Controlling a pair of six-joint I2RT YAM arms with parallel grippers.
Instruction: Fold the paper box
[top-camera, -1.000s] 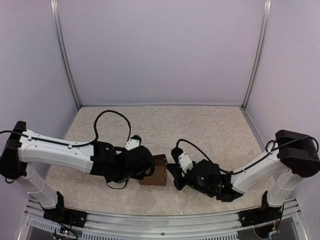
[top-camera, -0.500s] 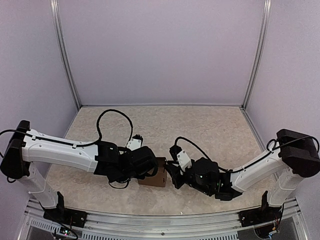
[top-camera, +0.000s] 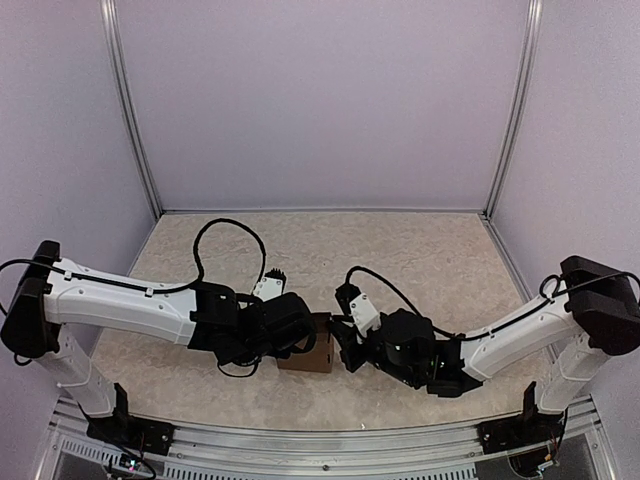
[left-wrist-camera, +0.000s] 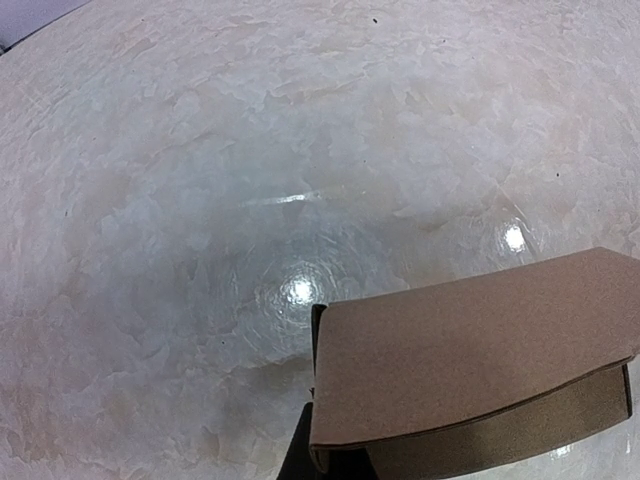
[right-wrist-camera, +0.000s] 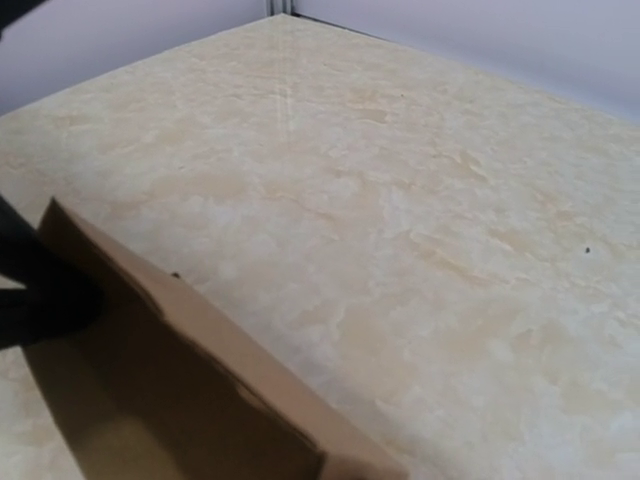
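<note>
Near the table's (top-camera: 430, 260) front edge, btwn both arms, the box (top-camera: 314, 352) sits as a partly folded brown carton. L gripper (top-camera: 296, 336) is clenched tight against the box's left side; can't tell if it pinches a flap. R gripper (top-camera: 342, 348) is right at the box's right side, fingers hidden, so can't tell if clenched or released. Wrist views show plain cardboard panels up close.

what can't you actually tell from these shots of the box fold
Top view: the left hand and right hand cover much of the paper box; its fold state is unclear.
Left wrist view: the bottom edge cuts off the box; any grip is hidden.
Right wrist view: box close, blurred, cropped; the right hand's opening is unseen.
</note>
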